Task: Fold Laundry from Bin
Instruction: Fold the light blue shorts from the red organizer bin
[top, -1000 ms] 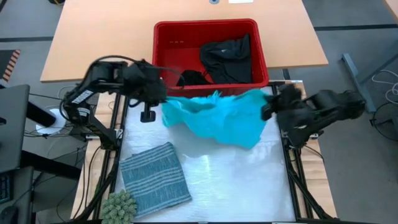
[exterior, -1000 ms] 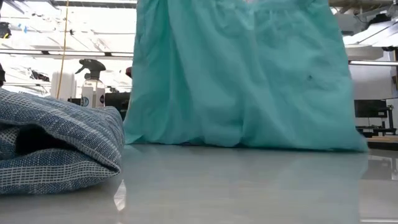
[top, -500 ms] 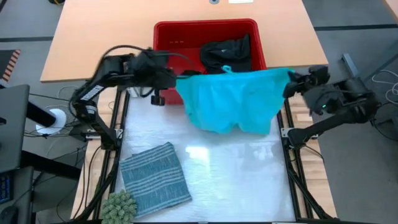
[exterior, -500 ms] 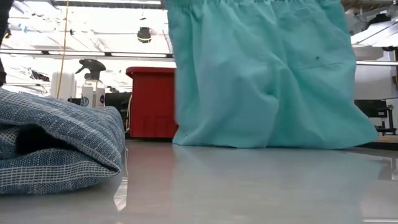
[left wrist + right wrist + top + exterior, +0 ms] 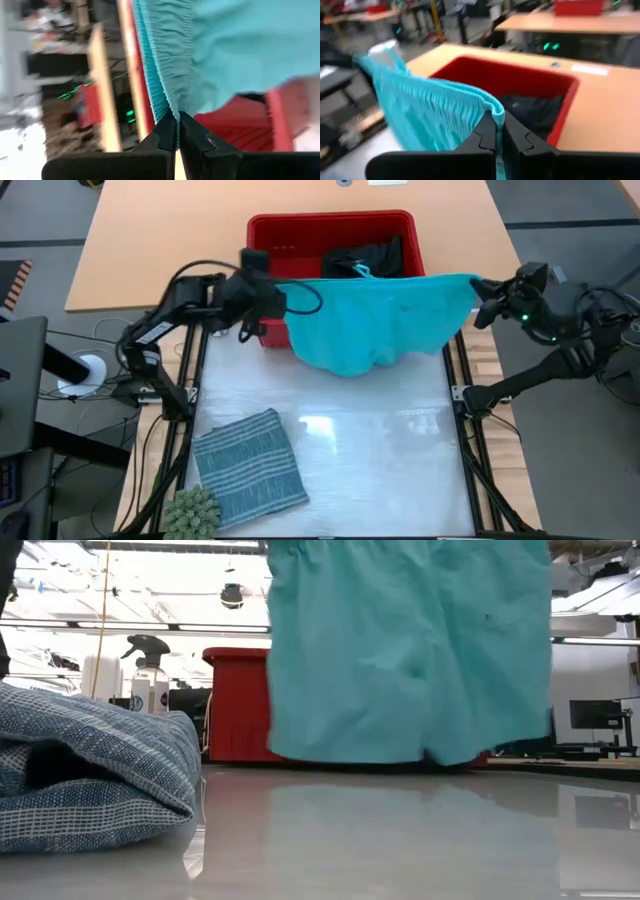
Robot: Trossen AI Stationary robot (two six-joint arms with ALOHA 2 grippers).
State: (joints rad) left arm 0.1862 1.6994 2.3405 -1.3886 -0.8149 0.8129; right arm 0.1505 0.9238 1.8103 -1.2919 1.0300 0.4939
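We see the left tool [image 5: 272, 298] closed on one end of the gathered waistband of the turquoise shorts [image 5: 375, 320]; in the left wrist view its fingers [image 5: 165, 135] pinch the band. The right tool [image 5: 484, 287] is closed on the opposite end of the same band, as the right wrist view confirms [image 5: 496, 131]. The waistband is stretched taut between both tools, so the long axis of the shorts runs from left to right, with the leg openings hanging downward. The low view shows the hem [image 5: 400, 755] clear of the worktop [image 5: 400, 840]. The shorts hang just in front of the red bin [image 5: 300, 235], which holds a black garment [image 5: 365, 260]. A folded blue-grey striped cloth [image 5: 248, 458] lies on the worktop's near left area.
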